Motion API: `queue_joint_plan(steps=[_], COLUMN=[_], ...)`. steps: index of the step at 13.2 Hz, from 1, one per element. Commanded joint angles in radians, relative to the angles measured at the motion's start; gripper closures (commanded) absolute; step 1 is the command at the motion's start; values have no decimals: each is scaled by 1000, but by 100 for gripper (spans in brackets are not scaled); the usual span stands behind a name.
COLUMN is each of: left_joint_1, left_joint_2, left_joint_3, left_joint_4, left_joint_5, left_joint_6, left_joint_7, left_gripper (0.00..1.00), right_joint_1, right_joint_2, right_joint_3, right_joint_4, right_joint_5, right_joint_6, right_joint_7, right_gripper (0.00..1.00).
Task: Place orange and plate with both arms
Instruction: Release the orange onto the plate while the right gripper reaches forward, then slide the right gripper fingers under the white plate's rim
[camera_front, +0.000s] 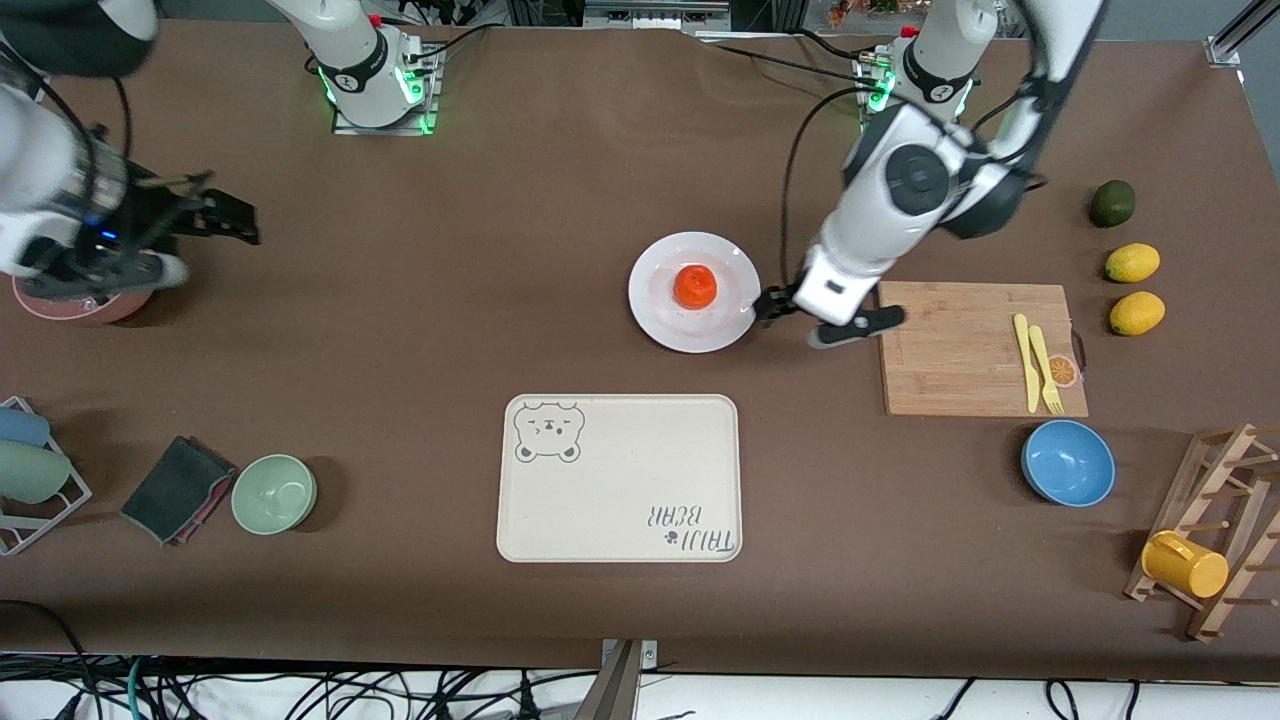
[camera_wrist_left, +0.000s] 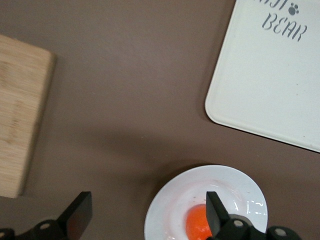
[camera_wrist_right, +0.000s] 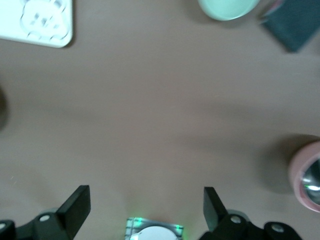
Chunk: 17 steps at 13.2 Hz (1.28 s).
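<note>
Orange (camera_front: 694, 286) sat in the middle of the plate (camera_front: 660, 318), which lay on the worktop (camera_front: 500, 300) between the tray (camera_front: 619, 478) and the arm bases, farther from the front camera than the tray. The left gripper (camera_front: 812, 317) was moving with its fingers spread wide, high above the plate's rim on the side toward the cutting board (camera_front: 960, 350). One finger was high above the rim; the other reached toward the board's corner.

The step in hand looked to be moving the open left gripper past the plate. To take the plate well, one finger would need to go over the rim and one under, closing squarely, then lifting level and slowly so the fruit did not roll.

The left wrist view showed one finger (camera_wrist_left: 216, 212) over the plate (camera_wrist_left: 170, 210), partly covering the orange (camera_wrist_left: 196, 224). That overlap was hard to judge from the front.

The right gripper (camera_front: 215, 215) was moving, fingers wide, at the right arm's end over bare worktop near a pink bowl (camera_front: 70, 305). Only its wrist view showed the open gap clearly.
</note>
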Motion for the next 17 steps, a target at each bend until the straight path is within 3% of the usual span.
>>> queue_joint_plan(steps=[1, 3, 6, 8, 9, 13, 17], left_joint_1=[86, 110, 124, 123, 123, 117, 115], left_joint_2=[-107, -124, -115, -92, -89, -75, -77], left_joint_3=[13, 91, 222, 289, 305, 319, 313], left_joint_4=[-16, 84, 262, 361, 379, 404, 421], left_joint_5=[-1, 64, 91, 91, 91, 80, 86], left_joint_6=[-114, -270, -514, -595, -610, -619, -676], left_joint_7=[225, 371, 557, 612, 613, 608, 605], left_gripper=[0, 0, 0, 0, 0, 0, 0], right_joint_1=[49, 54, 55, 69, 102, 265, 325], right_joint_2=[90, 165, 270, 339, 357, 387, 410], right_joint_3=[8, 8, 8, 10, 10, 17, 23], right_joint_4=[23, 23, 23, 23, 18, -36, -84], right_joint_5=[100, 220, 468, 611, 660, 711, 878], right_joint_6=[-6, 37, 127, 157, 186, 400, 482], right_joint_7=[11, 11, 15, 12, 12, 0, -157], right_gripper=[0, 0, 0, 0, 0, 0, 0])
